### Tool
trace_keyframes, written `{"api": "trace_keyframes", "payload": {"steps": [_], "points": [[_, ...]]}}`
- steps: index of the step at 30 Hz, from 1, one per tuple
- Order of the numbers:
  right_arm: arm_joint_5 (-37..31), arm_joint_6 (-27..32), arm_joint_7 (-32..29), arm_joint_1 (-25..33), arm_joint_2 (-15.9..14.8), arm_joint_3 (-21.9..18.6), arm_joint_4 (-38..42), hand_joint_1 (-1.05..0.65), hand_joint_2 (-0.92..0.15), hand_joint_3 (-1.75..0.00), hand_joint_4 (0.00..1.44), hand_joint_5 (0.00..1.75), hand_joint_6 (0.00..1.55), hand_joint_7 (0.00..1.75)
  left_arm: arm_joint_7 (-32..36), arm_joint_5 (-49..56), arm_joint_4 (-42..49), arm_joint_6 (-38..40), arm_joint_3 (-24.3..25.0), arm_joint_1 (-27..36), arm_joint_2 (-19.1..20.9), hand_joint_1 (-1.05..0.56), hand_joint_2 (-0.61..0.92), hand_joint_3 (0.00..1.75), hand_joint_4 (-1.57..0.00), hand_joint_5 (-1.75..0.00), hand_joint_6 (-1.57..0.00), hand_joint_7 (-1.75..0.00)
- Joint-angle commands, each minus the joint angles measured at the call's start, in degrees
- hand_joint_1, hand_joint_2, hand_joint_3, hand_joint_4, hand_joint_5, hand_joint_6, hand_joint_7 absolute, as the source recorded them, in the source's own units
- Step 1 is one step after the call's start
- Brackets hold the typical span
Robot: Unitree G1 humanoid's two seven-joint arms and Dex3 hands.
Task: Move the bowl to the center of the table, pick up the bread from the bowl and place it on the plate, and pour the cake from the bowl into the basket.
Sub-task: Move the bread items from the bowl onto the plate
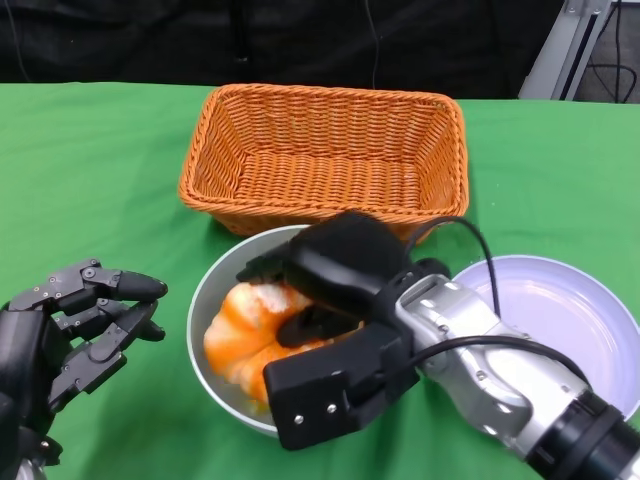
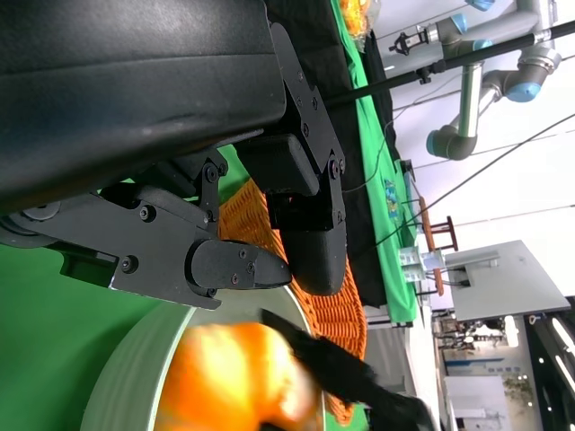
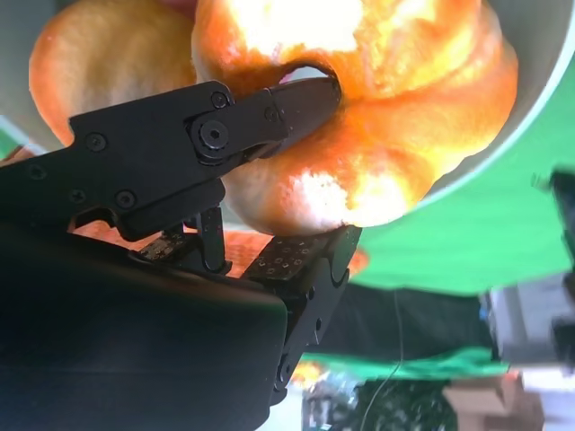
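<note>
Green-covered surface (image 1: 90, 180). Wicker basket (image 1: 325, 150) at far centre, sitting upright. Grey bowl (image 1: 215, 290) just near of the basket, far rim close to or touching the basket's near wall, cannot tell which. White plate (image 1: 560, 300) to the right of the bowl, partly covered by the right forearm.

Bread (image 1: 250, 335) lies in the bowl: orange-gold, knotted, glossy. In the right wrist view the bread (image 3: 377, 108) fills much of the upper part of the frame, with a second rounded orange lump (image 3: 99, 63) beside it in the bowl; cannot tell whether that is the cake or more of the bread.

Right hand (image 1: 335, 275) reaches down into the bowl from the near right, over the bread. Right wrist view: one of its fingers (image 3: 278, 108) presses into a fold in the bread, and another finger (image 3: 310, 256) sits against the loaf's opposite side, so the hand is clamped on the bread. Bread is in the bowl, not raised clear of it as far as visible.

Left hand (image 1: 80, 320) at near left, above the surface, left of the bowl and apart from it. Fingers partly curled and spread, pointing right toward the bowl, gripping nothing. Left wrist view shows its fingers (image 2: 234, 265) with the bowl rim (image 2: 126, 377), bread (image 2: 229, 382) and basket (image 2: 337, 310) beyond them.
</note>
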Motion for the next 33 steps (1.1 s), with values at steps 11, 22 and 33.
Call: {"api": "trace_keyframes", "payload": {"steps": [11,22,33], "points": [[5.57,3.42,6.86,3.87,-2.51,-7.75,-14.59,-0.26,-0.92,-0.03,0.79,1.51,1.16,0.04,0.77,0.59,1.19,-0.72,0.83,-0.29,1.59,-0.16,0.92,0.26,-0.81,-1.29,-0.94,-0.80],[14.06,7.68,11.16,11.80,-6.80,-19.53,-29.33,-0.14,-0.92,-0.09,0.71,1.74,1.20,0.07,0.53,-0.15,1.05,-0.11,0.89,-0.27,1.68,-0.16,0.92,0.25,-0.82,-1.29,-0.93,-0.81],[20.62,14.42,14.46,19.44,-10.30,-29.05,-39.60,-0.10,-0.92,-0.14,0.65,1.73,1.18,0.09,0.16,-0.47,2.23,0.06,1.37,-0.66,2.73,-0.16,0.92,0.26,-0.81,-1.28,-0.94,-0.81]]}}
